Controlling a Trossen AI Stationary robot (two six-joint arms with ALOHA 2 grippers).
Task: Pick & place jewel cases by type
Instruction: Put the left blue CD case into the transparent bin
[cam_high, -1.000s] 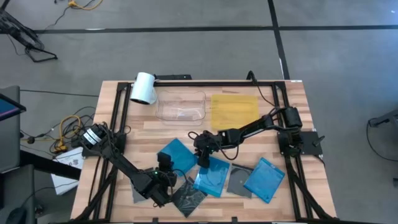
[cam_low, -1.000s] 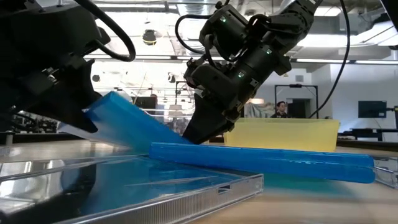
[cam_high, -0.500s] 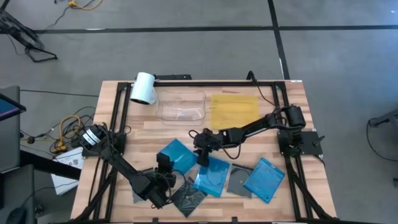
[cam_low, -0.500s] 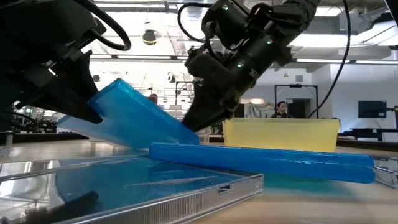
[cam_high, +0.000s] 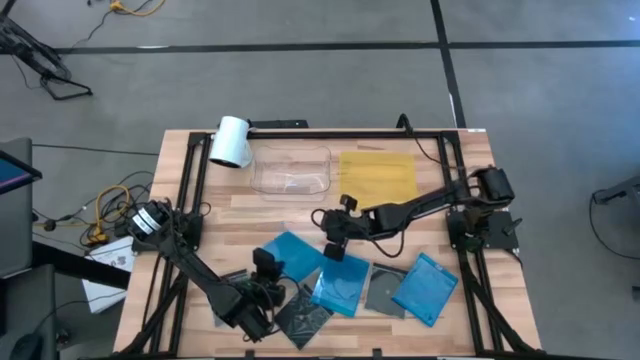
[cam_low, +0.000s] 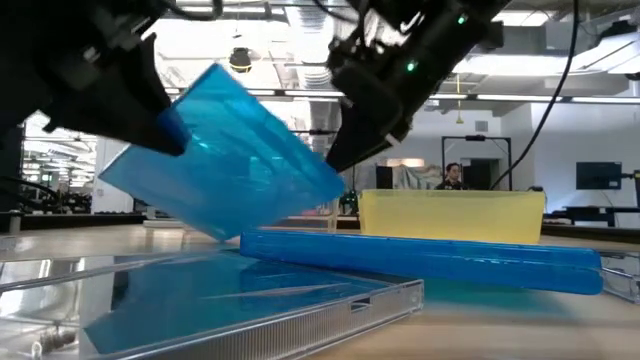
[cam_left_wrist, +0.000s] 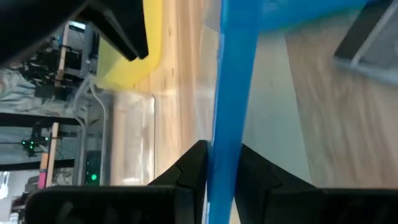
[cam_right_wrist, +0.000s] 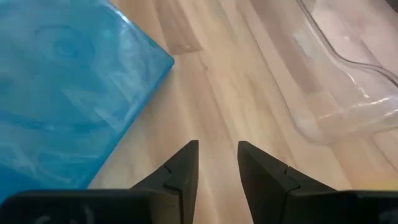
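The left gripper (cam_high: 268, 272) sits near the front of the table (cam_high: 470, 180), left of centre. Its fingers (cam_left_wrist: 189, 171) are closed on the edge of a blue case (cam_high: 289, 254). In the left wrist view the case (cam_left_wrist: 231, 93) runs edge-on between the two fingers, gripped on both faces. In the low view the case (cam_low: 225, 155) is lifted and tilted, its lower edge just above a second blue case (cam_low: 420, 258) lying flat on the table.

The right gripper (cam_high: 334, 247) is at mid-table, just beside the held case on its right. In the right wrist view its fingers (cam_right_wrist: 183, 168) stand slightly apart with bare wood between them; they hold nothing. The held case (cam_right_wrist: 59, 93) shows just beside them and the clear tray (cam_right_wrist: 348, 81) farther off.

The second blue case (cam_high: 340, 284) lies flat in front of the right gripper. A third blue case (cam_high: 426, 288) lies flat near the front right. A grey case with a dark disc (cam_high: 384, 292) lies between those two. Another grey case (cam_high: 304, 316) lies at the front edge, just beside the left gripper. Part of a further grey case (cam_high: 238, 277) shows left of that gripper, mostly hidden by the arm.

The clear tray (cam_high: 292, 170) and the yellow tray (cam_high: 378, 178) stand side by side at the back of the table. A white roll (cam_high: 231, 142) lies at the back left corner.
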